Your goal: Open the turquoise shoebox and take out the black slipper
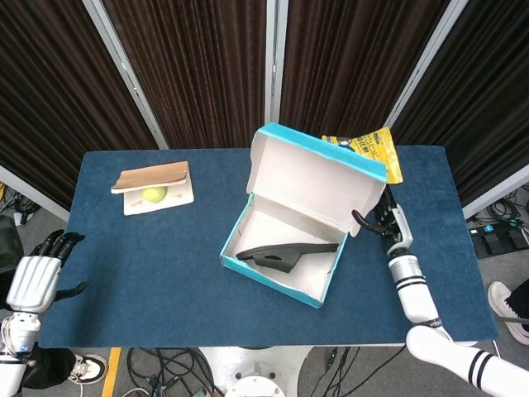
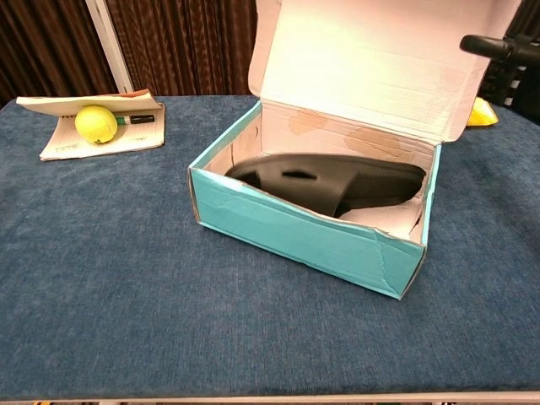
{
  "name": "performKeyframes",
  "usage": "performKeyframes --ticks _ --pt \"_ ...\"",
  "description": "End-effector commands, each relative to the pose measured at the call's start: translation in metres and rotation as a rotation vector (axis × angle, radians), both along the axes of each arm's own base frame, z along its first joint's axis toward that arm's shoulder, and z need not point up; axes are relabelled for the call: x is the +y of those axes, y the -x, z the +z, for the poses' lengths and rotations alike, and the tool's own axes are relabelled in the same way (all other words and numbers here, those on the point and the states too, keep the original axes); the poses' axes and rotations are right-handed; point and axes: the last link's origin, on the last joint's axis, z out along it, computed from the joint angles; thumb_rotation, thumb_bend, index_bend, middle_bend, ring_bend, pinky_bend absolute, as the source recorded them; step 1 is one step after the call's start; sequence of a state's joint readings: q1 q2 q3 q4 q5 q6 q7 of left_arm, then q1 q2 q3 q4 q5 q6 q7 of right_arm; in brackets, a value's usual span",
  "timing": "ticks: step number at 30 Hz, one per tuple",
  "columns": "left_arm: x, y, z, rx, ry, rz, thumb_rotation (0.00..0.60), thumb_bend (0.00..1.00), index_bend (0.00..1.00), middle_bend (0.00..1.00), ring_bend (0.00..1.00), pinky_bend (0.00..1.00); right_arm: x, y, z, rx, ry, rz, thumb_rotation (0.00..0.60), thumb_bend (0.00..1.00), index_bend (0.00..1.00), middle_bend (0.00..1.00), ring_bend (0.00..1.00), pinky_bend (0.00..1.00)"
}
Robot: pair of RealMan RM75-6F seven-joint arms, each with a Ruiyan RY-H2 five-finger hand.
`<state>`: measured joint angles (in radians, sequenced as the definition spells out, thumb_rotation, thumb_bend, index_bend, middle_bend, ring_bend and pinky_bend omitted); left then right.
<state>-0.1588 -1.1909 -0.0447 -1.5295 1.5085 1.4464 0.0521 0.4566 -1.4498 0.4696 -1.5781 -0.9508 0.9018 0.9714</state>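
The turquoise shoebox stands open at the table's middle, its lid tipped up and back. The black slipper lies inside on white paper, untouched. My right hand is just right of the lid, fingers spread, with one dark finger against the lid's right edge; the chest view shows only a fingertip there. My left hand hangs off the table's left edge, far from the box, holding nothing.
An open book with a yellow-green ball and a pen lies at the back left. A yellow snack bag sits behind the lid at the back right. Dark curtains close off the rear.
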Motion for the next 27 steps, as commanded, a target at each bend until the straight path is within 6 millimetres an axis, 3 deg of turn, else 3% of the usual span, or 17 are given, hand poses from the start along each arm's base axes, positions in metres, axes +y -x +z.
performKeyframes --ticks 1,7,10,14,21,27 --pt "0.0 0.0 0.0 -0.001 0.0 0.0 0.6 0.07 0.19 0.19 0.11 0.32 -0.004 0.005 0.011 0.033 0.11 -0.031 0.6 0.1 0.0 0.0 0.0 0.0" --pt "-0.001 0.001 0.0 -0.002 -0.001 0.0 0.6 0.07 0.19 0.19 0.11 0.32 -0.001 0.002 0.03 0.243 0.343 0.018 0.6 0.1 0.0 0.0 0.0 0.0" --pt "0.0 0.0 -0.001 -0.003 0.003 -0.002 0.6 0.07 0.19 0.19 0.11 0.32 0.006 -0.001 0.03 0.354 0.4 0.085 0.6 0.1 0.0 0.0 0.0 0.0" --pt "0.0 -0.001 -0.002 -0.003 0.003 -0.007 0.6 0.07 0.19 0.19 0.11 0.32 0.012 -0.013 0.018 0.49 0.345 0.228 0.6 0.1 0.0 0.03 0.0 0.0" --pt "0.0 -0.001 -0.001 -0.002 0.0 -0.004 0.6 0.07 0.19 0.19 0.11 0.32 0.012 -0.051 0.0 0.712 0.234 0.474 0.6 0.1 0.0 0.07 0.0 0.0" --pt "0.0 0.0 -0.001 -0.006 0.003 -0.003 0.6 0.07 0.19 0.19 0.11 0.32 0.018 -0.072 -0.014 1.045 0.078 0.687 0.6 0.1 0.0 0.06 0.0 0.0"
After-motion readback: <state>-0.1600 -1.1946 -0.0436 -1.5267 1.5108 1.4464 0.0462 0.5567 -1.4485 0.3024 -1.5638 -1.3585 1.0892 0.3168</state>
